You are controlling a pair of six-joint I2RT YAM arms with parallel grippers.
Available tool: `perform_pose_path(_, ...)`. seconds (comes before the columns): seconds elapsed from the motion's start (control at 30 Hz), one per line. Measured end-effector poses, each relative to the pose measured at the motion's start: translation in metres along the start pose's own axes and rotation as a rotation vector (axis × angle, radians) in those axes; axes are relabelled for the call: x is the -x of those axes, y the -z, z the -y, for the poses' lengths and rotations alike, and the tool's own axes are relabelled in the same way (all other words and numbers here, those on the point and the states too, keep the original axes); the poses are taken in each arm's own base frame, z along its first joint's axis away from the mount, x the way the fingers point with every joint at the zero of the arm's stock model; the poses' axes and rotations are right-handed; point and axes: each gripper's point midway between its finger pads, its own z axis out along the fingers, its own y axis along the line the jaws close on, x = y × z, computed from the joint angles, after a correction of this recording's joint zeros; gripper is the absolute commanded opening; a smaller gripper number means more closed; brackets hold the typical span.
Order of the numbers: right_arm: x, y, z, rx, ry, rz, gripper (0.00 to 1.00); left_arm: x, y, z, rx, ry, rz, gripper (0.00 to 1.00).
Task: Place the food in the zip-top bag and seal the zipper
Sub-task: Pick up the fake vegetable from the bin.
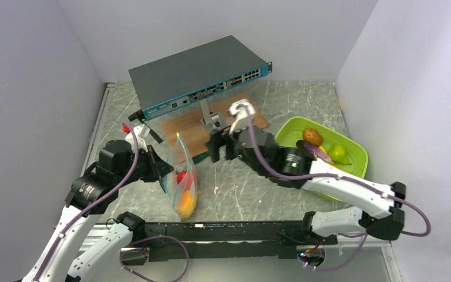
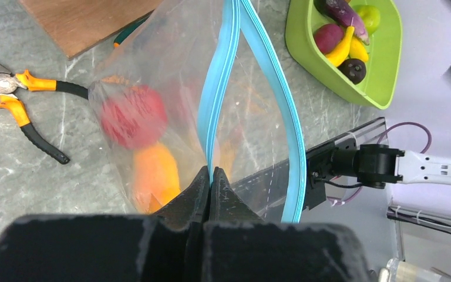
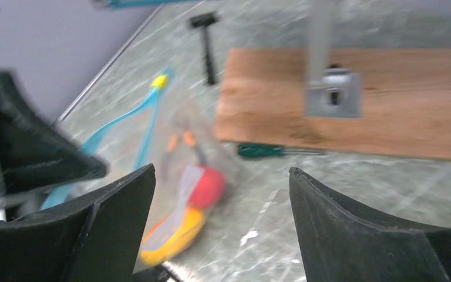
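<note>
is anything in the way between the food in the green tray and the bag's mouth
Nothing visible lies between the tray and the bag; only the open, empty right hand hangs there. The left hand pinches the zipper, and the mouth gapes open.

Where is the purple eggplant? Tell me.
In the top view the purple eggplant lies in the lime-green tray at the right, between the brown fruit and the green pear.

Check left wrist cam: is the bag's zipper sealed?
No, the two teal strips of the zipper bow wide apart, leaving the zip-top bag open-mouthed, with the left gripper pinching one strip.
</note>
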Motion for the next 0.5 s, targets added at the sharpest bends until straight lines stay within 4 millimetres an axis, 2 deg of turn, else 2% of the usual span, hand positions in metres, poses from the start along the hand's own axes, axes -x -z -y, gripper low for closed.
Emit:
perform_pose_path(0.07, 0.015, 0.011, 0.030, -0.087, -0.025, 0.057, 0.86, 0.001, -0.001, 0.000, 0.004, -0.012, -0.005, 0.00)
perform_pose_path(0.13, 0.023, 0.021, 0.080, -0.220, -0.075, 0.106, 0.87, 0.001, 0.000, 0.000, 0.002, -0.020, -0.003, 0.00)
perform_pose_path(0.2, 0.017, 0.027, 0.139, -0.379, -0.140, 0.126, 0.90, 0.001, 0.002, 0.001, -0.004, -0.024, 0.004, 0.00)
perform_pose_path(0.23, 0.006, 0.030, 0.168, -0.464, -0.175, 0.120, 0.91, 0.002, 0.003, 0.002, -0.010, -0.026, 0.012, 0.00)
perform_pose_path(0.27, -0.003, 0.032, 0.189, -0.527, -0.199, 0.110, 0.92, 0.002, 0.004, 0.002, -0.015, -0.028, 0.020, 0.00)
perform_pose_path(0.3, -0.022, 0.035, 0.218, -0.618, -0.240, 0.087, 0.92, 0.002, 0.006, 0.002, -0.021, -0.030, 0.029, 0.00)
perform_pose_path(0.33, -0.039, 0.038, 0.238, -0.684, -0.271, 0.059, 0.93, 0.002, 0.008, 0.003, -0.028, -0.032, 0.038, 0.00)
perform_pose_path(0.43, -0.086, 0.047, 0.283, -0.835, -0.365, -0.025, 0.94, 0.002, 0.011, 0.003, -0.035, -0.037, 0.054, 0.00)
perform_pose_path(0.5, -0.108, 0.054, 0.304, -0.907, -0.431, -0.062, 0.95, 0.003, 0.010, 0.002, -0.029, -0.036, 0.054, 0.00)
